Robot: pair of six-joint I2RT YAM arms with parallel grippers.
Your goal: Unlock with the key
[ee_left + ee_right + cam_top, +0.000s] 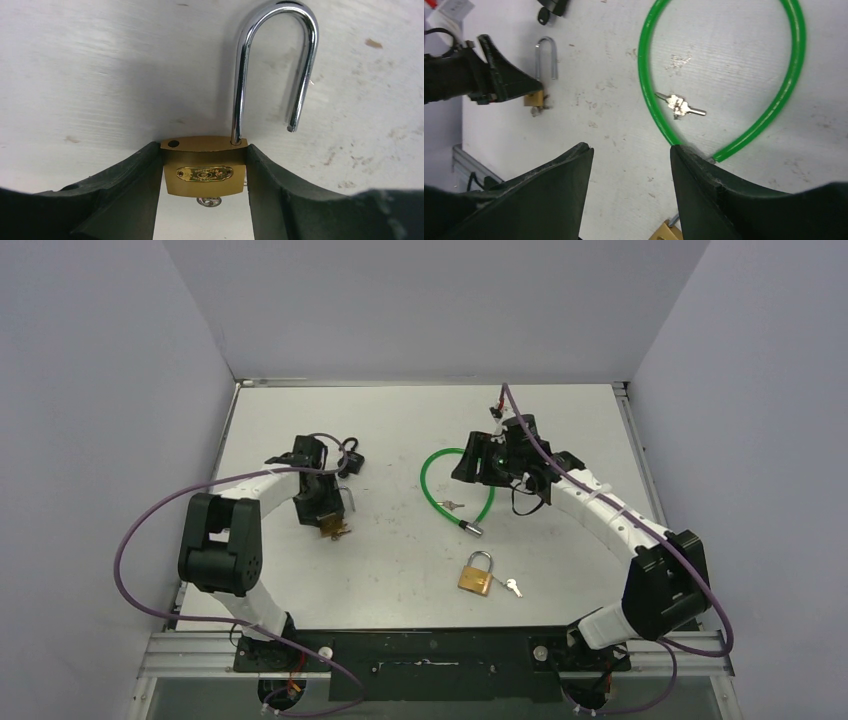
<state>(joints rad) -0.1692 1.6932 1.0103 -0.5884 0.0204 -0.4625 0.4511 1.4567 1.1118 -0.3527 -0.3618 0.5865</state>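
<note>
1. Closely viewed from the left wrist, the left gripper (202, 165) pinches a small brass padlock (205, 172) by its two sides, dark fingers (125, 190) pressed against the body.
2. Its chrome shackle (275, 45) stands sprung open: one leg sits in the body, the free end hangs clear of its hole. A silver key (209, 201) shows below the body.
3. The right gripper (630, 170) has its fingers spread with nothing between them, over the far part of a green cable loop (794, 65) on the white table (380, 580), right of centre.
4. A pair of silver keys (679, 106) lies inside that loop.
5. A second brass padlock (477, 573), shackle closed, lies nearer, a small silver key (511, 586) just to its right.
</note>
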